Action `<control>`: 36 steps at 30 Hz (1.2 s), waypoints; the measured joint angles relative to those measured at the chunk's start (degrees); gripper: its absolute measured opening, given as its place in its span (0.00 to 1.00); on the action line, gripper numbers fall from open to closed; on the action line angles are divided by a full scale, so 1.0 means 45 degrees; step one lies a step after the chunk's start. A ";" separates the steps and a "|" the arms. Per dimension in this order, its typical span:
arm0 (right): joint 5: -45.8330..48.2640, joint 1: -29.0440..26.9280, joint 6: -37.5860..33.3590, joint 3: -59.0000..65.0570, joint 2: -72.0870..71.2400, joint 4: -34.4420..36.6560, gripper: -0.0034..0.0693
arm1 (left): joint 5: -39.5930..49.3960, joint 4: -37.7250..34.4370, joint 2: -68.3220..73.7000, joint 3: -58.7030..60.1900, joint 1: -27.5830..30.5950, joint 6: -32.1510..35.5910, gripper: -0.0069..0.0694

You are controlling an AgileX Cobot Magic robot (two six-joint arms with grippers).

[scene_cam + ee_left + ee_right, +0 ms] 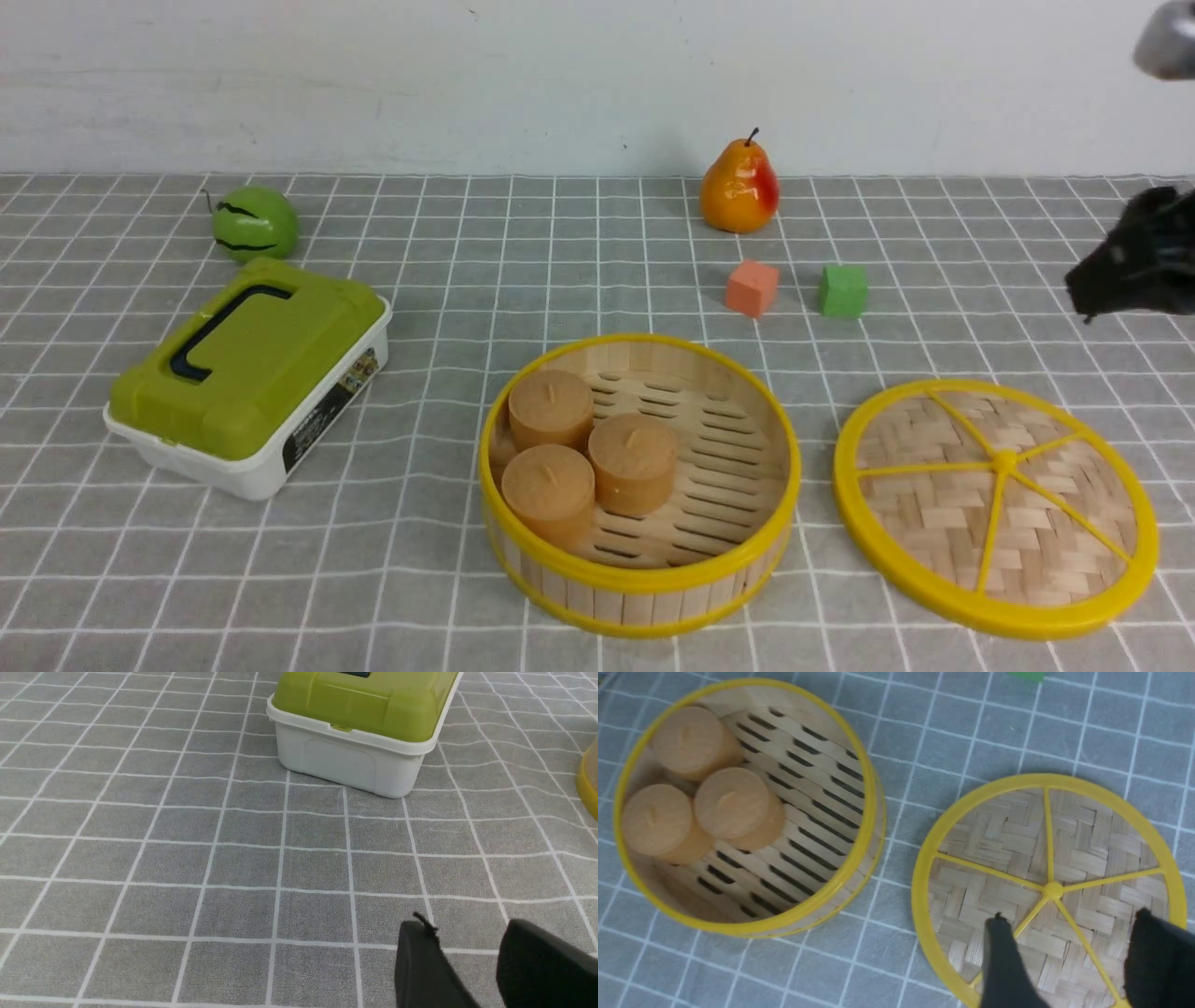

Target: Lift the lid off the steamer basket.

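Note:
The lid (995,504), a woven bamboo disc with a yellow rim and spokes, lies flat on the cloth to the right of the steamer basket (640,483). The basket stands uncovered with three tan cylinders (588,455) on its slotted floor. Both also show in the right wrist view: the lid (1083,849) and the basket (747,807). My right gripper (1069,926) is open and empty, raised above the lid; in the front view it (1134,266) sits at the far right edge. My left gripper (465,935) is open and empty over bare cloth, out of the front view.
A white box with an olive-green lid (250,373) stands at the left, also in the left wrist view (359,723). A green fruit (254,222), a pear (739,187), an orange cube (752,287) and a green cube (842,291) lie farther back. A wall closes the far side.

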 joint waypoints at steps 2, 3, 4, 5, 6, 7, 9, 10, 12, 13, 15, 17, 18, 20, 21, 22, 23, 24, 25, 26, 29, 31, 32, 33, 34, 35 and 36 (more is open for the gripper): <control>-0.0049 0.0000 -0.0233 0.1194 -0.1644 0.0107 0.28 | 0.0000 0.0000 0.0000 0.0000 0.0000 0.0000 0.40; -0.0055 0.0000 -0.0247 0.1307 -0.1798 0.0107 0.27 | 0.0000 0.0000 0.0000 0.0000 0.0000 0.0000 0.40; -0.0079 0.0000 -0.0306 0.1635 -0.2250 0.0107 0.22 | 0.0000 0.0000 0.0000 0.0000 0.0000 0.0000 0.40; -0.0114 0.0000 -0.0345 0.2078 -0.3009 0.0107 0.15 | 0.0000 0.0000 0.0000 0.0000 0.0000 0.0000 0.40; -0.0194 0.0000 -0.0391 0.3038 -0.4215 0.0107 0.07 | 0.0000 0.0000 0.0000 0.0000 0.0000 0.0000 0.40; -0.0194 0.0000 -0.0391 0.3142 -0.4364 0.0118 0.06 | 0.0000 0.0000 0.0000 0.0000 0.0000 0.0000 0.40; -0.0489 0.0000 -0.0465 0.4387 -0.6320 0.0121 0.02 | 0.0000 0.0000 0.0000 0.0000 0.0000 0.0000 0.40; -0.0520 0.0000 -0.0465 0.4557 -0.6450 0.0121 0.02 | 0.0000 0.0000 0.0000 0.0000 0.0000 0.0000 0.40; -0.1036 0.0000 -0.0465 0.5528 -0.7841 0.0121 0.02 | 0.0000 0.0000 0.0000 0.0000 0.0000 0.0000 0.40; -0.1083 0.0000 -0.0465 0.5528 -0.7928 0.0121 0.02 | 0.0000 0.0000 0.0000 0.0000 0.0000 0.0000 0.40; -0.1551 0.0000 -0.0468 0.6195 -0.8763 0.0143 0.02 | 0.0000 0.0000 0.0000 0.0000 0.0000 0.0000 0.40; -0.1674 0.0000 -0.0468 0.6405 -0.9162 0.0150 0.02 | 0.0000 0.0000 0.0000 0.0000 0.0000 0.0000 0.40; -0.1652 0.0000 -0.0468 0.6529 -0.9426 0.0164 0.02 | 0.0000 0.0000 0.0000 0.0000 0.0000 0.0000 0.40; -0.1558 0.0000 -0.0456 0.6571 -0.9685 0.0199 0.02 | 0.0000 0.0000 0.0000 0.0000 0.0000 0.0000 0.40; -0.1485 0.0000 -0.0456 0.6584 -0.9786 0.0233 0.02 | 0.0000 0.0000 0.0000 0.0000 0.0000 0.0000 0.40; -0.1413 0.0000 -0.0456 0.6595 -0.9829 0.0246 0.02 | 0.0000 0.0000 0.0000 0.0000 0.0000 0.0000 0.40; -0.1381 0.0000 -0.0456 0.6595 -0.9826 0.0246 0.02 | 0.0000 0.0000 0.0000 0.0000 0.0000 0.0000 0.40; -0.1078 0.0000 -0.0456 0.6626 -0.9853 0.0148 0.03 | 0.0000 0.0000 0.0000 0.0000 0.0000 0.0000 0.40; -0.0837 0.0000 -0.0456 0.6661 -0.9853 0.0005 0.03 | 0.0000 0.0000 0.0000 0.0000 0.0000 0.0000 0.40; -0.0790 0.0000 -0.0456 0.6670 -0.9853 -0.0024 0.03 | 0.0000 0.0000 0.0000 0.0000 0.0000 0.0000 0.40; -0.0714 -0.0012 -0.0672 0.7021 -0.9974 -0.0139 0.03 | 0.0000 0.0000 0.0000 0.0000 0.0000 0.0000 0.40; -0.1546 -0.0012 -0.1174 0.7405 -1.0302 -0.0139 0.03 | 0.0000 0.0000 0.0000 0.0000 0.0000 0.0000 0.40; -0.1948 -0.0012 -0.1355 0.7514 -1.0402 -0.0139 0.04 | 0.0000 0.0000 0.0000 0.0000 0.0000 0.0000 0.40; -0.3205 -0.0012 -0.1742 0.8065 -1.0930 -0.0139 0.04 | 0.0000 0.0000 0.0000 0.0000 0.0000 0.0000 0.40; -0.4068 -0.0012 -0.1863 0.8334 -1.1177 -0.0139 0.04 | 0.0000 0.0000 0.0000 0.0000 0.0000 0.0000 0.40; -0.4965 -0.0012 -0.1922 0.8759 -1.1526 -0.0139 0.04 | 0.0000 0.0000 0.0000 0.0000 0.0000 0.0000 0.40; -0.5839 -0.0012 -0.1936 0.9052 -1.1715 -0.0127 0.04 | 0.0000 0.0000 0.0000 0.0000 0.0000 0.0000 0.40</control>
